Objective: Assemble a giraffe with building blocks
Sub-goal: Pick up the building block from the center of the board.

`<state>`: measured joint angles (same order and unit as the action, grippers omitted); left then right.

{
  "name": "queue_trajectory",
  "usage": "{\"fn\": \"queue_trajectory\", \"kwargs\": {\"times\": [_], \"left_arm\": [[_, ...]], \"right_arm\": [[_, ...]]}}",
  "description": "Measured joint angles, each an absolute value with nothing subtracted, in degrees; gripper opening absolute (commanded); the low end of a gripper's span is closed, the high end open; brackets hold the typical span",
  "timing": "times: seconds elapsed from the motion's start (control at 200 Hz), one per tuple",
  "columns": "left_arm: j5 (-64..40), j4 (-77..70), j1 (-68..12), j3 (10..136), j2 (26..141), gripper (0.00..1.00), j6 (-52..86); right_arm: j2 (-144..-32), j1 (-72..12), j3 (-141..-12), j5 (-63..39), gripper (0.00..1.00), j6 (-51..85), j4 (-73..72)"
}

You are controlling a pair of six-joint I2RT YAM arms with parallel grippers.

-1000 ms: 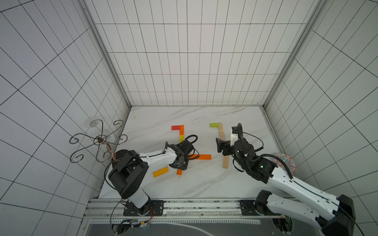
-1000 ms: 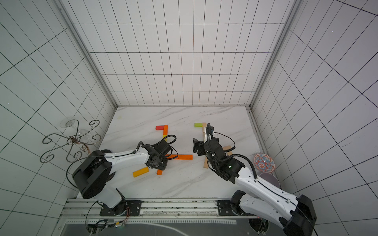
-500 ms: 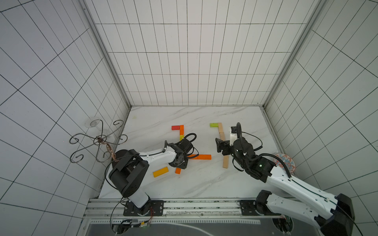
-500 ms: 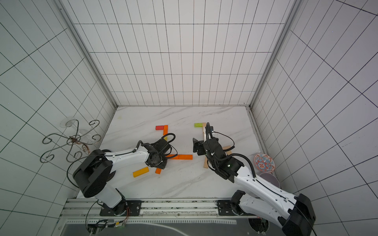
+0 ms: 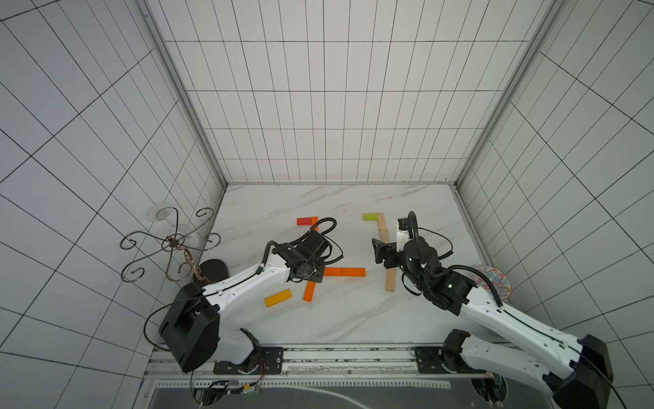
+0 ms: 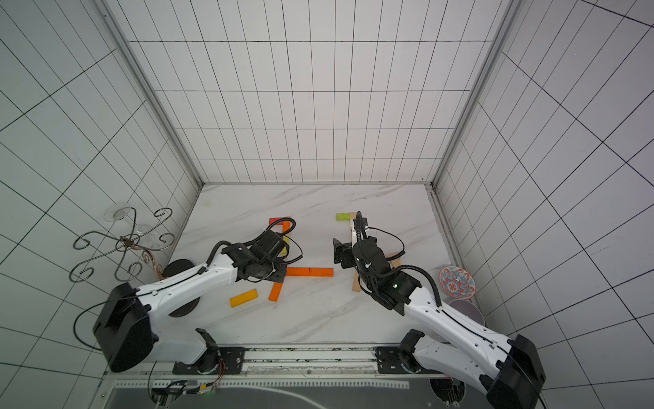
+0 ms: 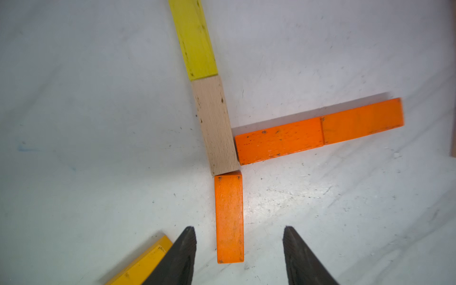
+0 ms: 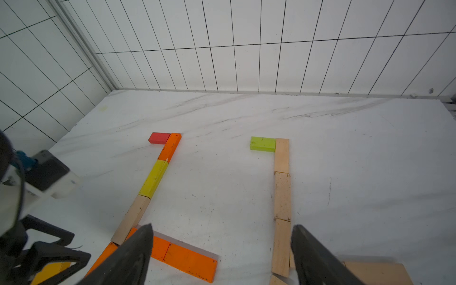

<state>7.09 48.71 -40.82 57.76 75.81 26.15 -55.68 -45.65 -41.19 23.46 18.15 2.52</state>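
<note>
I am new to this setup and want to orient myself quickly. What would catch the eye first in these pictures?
The eye goes first to the bright blocks laid flat on the white marble table: a line running from a red block to orange ones, and beside it a pale wooden line headed by a lime green block. Next, the left gripper stands open over an orange block, with a loose yellow block nearby.

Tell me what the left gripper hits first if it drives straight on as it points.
Most likely the lone orange block, which lies right between the left gripper's open jaws in the wrist view. How far above it they stand is unclear.
</note>
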Motion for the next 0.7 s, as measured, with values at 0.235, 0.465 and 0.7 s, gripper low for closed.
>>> {"fn": "queue_trajectory", "kwargs": {"times": [0.235,0.465,0.7], "left_arm": [[14.37,51.42,-40.07,62.76,59.83,0.58,26.59],[20.45,52.18,-38.96,64.51,48.95,0.6,27.0],[23.59,52.4,-38.83,64.6,42.81,0.62,27.11]], "right_arm": [[-59.83,-45.74,-40.53,8.75,0.8,10.59,-5.8],[-76.14,-55.57,-40.88,-0.95,0.8,-2.7,-10.83],[-91.9,-61.89,-47.22,-8.71,0.78,-15.9,-8.99]]}}
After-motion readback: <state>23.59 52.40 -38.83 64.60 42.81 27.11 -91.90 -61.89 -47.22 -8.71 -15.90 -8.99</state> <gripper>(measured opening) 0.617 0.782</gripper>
